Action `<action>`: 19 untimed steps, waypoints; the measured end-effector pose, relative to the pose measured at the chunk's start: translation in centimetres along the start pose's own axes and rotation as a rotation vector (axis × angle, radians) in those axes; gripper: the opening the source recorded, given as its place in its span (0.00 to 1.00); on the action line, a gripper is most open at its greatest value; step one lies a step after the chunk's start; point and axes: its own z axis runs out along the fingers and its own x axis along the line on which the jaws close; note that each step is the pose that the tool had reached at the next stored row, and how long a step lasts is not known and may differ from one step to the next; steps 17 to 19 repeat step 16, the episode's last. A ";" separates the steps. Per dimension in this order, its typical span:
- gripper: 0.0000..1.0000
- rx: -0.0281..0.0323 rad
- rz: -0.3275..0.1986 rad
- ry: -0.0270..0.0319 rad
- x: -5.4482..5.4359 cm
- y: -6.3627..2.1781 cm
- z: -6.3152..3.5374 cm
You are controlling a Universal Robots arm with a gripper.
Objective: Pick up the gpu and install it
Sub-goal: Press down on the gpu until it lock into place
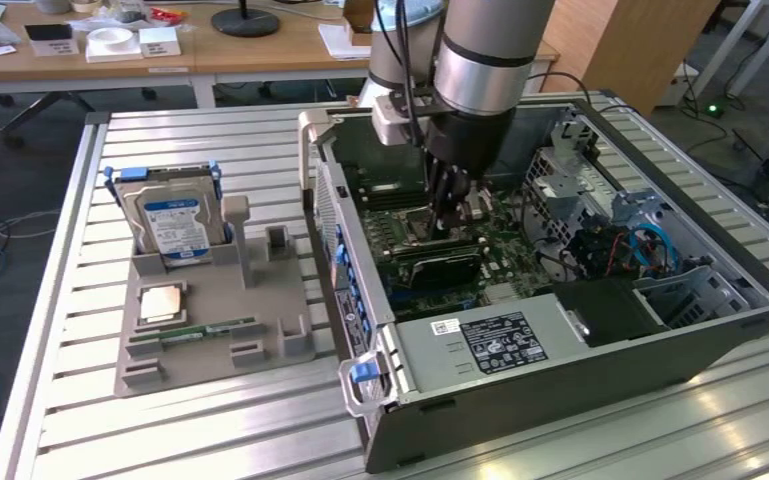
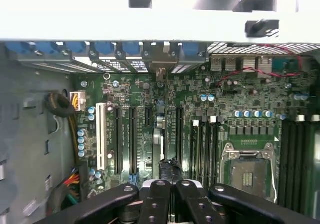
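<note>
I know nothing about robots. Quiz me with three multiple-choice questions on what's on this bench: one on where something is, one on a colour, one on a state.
1. Where is the robot arm's gripper?
A. Inside the open dark grey computer case, over the green motherboard
B. Over the grey plastic parts holder
C. Above the wooden desk

2. What colours are on the silver hard drive's label?
A. Red and yellow
B. Blue and white
C. All black

3. How does the hard drive sit?
A. Flat on the table
B. Hanging from the arm
C. Upright in the holder

Answers:
1. A: the gripper reaches into the computer case above the motherboard.
2. B: the hard drive shows a blue and white label.
3. C: it stands on edge in a slot of the parts holder.
</note>
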 end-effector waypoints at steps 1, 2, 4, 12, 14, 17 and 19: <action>0.11 0.0000 0.000 0.0001 0.0 0.00 -0.30; 0.11 0.0000 0.000 0.0001 0.0 -0.01 -0.59; 0.11 -0.0001 0.000 0.0002 0.0 -0.01 -1.20; 0.11 0.0000 0.000 0.0001 0.0 -0.03 -2.61; 0.11 0.0000 0.000 0.0002 0.0 -0.03 -2.62; 0.11 0.0000 0.000 0.0002 0.0 -0.03 -2.62; 0.11 0.0000 0.000 0.0002 0.0 -0.03 -2.62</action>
